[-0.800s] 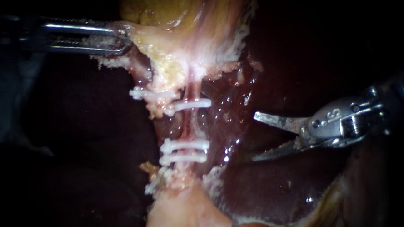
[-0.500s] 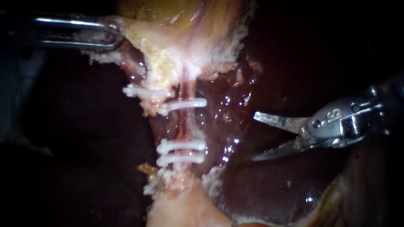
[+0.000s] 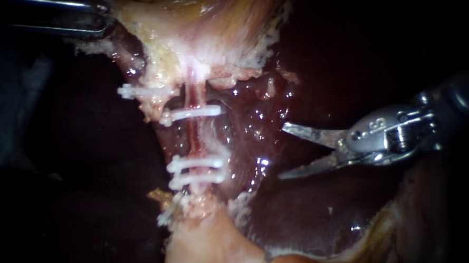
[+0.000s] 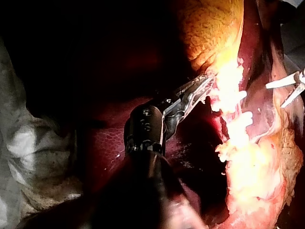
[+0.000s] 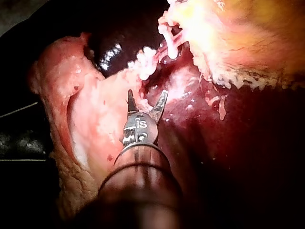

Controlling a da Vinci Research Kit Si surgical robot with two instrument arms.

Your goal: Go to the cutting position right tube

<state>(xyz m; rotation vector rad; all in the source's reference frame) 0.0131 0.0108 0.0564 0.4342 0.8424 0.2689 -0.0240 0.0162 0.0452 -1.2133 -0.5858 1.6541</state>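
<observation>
Toward the right of the endoscope view, the right instrument [image 3: 282,152] is held over dark, wet liver [image 3: 305,213] with its two blades spread into a wide V, and nothing is gripped between them. Its tips are pointed at the right tube [image 3: 193,137] but are kept clearly apart from it. That tube is seen as a thin pink strand running down from the pale tissue [image 3: 196,45] near the middle of the view. It is crossed by one white upper clip [image 3: 193,114] and, further down, by a pair of lower clips [image 3: 198,172], with a bare stretch of tube left between them. At the upper left, the left instrument [image 3: 99,20] is clamped on the edge of the pale tissue, which is drawn taut toward that side
</observation>
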